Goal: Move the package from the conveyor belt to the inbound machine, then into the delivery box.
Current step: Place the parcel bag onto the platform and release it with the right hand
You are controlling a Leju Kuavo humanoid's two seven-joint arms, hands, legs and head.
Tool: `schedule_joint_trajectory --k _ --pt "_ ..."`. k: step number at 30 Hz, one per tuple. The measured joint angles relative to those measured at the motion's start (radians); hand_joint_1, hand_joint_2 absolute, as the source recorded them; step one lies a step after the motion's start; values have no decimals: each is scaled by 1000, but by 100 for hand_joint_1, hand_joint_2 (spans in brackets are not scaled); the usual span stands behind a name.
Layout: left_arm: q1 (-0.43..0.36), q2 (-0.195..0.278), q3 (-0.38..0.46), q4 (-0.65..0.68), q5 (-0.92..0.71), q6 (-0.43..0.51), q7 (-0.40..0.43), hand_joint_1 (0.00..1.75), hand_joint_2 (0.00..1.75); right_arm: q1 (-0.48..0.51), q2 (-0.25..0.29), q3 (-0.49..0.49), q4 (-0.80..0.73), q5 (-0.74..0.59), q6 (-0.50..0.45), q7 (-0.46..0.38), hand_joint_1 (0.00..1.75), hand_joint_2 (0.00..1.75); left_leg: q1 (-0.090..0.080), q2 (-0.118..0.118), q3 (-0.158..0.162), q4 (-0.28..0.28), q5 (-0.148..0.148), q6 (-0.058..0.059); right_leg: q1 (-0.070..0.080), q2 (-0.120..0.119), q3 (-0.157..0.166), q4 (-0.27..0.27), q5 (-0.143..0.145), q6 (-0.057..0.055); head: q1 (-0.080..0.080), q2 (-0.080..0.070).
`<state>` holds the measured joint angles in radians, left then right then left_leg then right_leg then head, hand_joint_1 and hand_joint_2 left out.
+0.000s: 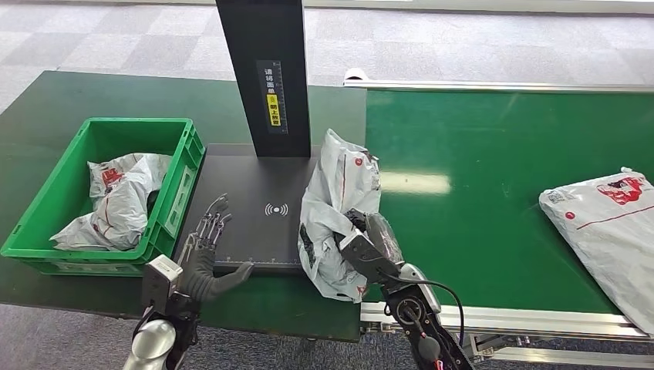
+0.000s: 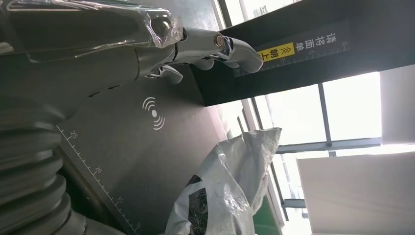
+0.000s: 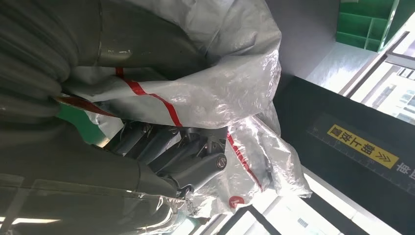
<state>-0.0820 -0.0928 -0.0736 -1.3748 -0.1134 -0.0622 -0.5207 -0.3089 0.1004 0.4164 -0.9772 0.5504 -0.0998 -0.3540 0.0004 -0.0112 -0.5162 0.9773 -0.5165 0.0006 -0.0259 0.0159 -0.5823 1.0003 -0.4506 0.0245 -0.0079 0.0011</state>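
Note:
A crumpled white plastic package with red print stands at the right edge of the dark inbound machine plate, partly over the green conveyor belt. My right hand grips it from its right, front side; its fingers curl into the bag. My left hand hovers over the plate's front left corner with fingers spread and nothing in it; its fingers reach toward the scan symbol. The package rises beside the plate. The green delivery box stands left of the machine.
The box holds another white package. A third white package lies on the belt at far right. The machine's black upright post with a yellow label rises behind the plate. The table's front edge runs close to my arms.

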Motion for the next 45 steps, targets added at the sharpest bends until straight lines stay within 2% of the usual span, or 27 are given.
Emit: schedule_joint_trajectory --k 1,4,5,20,32,39,42,45 --pt "0 0 0 0 0 0 0 0 175 0 0 -1 2 -2 4 -1 152 175 0 0 0 0 0 0 0 0 0 0 0 0 0 0" --pt "0 -1 0 0 -1 0 0 0 175 0 0 -5 8 -3 12 -3 24 175 0 0 0 0 0 0 0 0 0 0 0 0 0 0" --pt "0 -1 0 0 -1 0 0 0 175 0 0 -6 11 -1 15 -5 0 175 0 0 0 0 0 0 0 0 0 0 0 0 0 0" --pt "2 -1 0 0 -1 0 0 0 175 -11 1 -6 28 -40 65 -66 0 175 0 0 0 0 0 0 0 0 0 0 0 0 0 0" --pt "3 -1 0 0 -1 0 0 0 175 -12 1 -6 28 -49 71 -73 0 175 0 0 0 0 0 0 0 0 0 0 0 0 0 0" --pt "3 -1 0 0 -1 0 0 0 175 -10 1 -7 15 -127 126 -159 0 175 0 0 0 0 0 0 0 0 0 0 0 0 0 0" --pt "4 -1 0 -2 0 -1 -3 0 175 -5 -1 -21 -14 -156 104 -176 0 175 0 0 0 0 0 0 0 0 0 0 0 0 0 0" --pt "9 -4 -4 -6 -4 -16 -3 0 175 3 -9 -64 -51 -180 36 -162 0 175 0 0 0 0 0 0 0 0 0 0 0 0 0 0"
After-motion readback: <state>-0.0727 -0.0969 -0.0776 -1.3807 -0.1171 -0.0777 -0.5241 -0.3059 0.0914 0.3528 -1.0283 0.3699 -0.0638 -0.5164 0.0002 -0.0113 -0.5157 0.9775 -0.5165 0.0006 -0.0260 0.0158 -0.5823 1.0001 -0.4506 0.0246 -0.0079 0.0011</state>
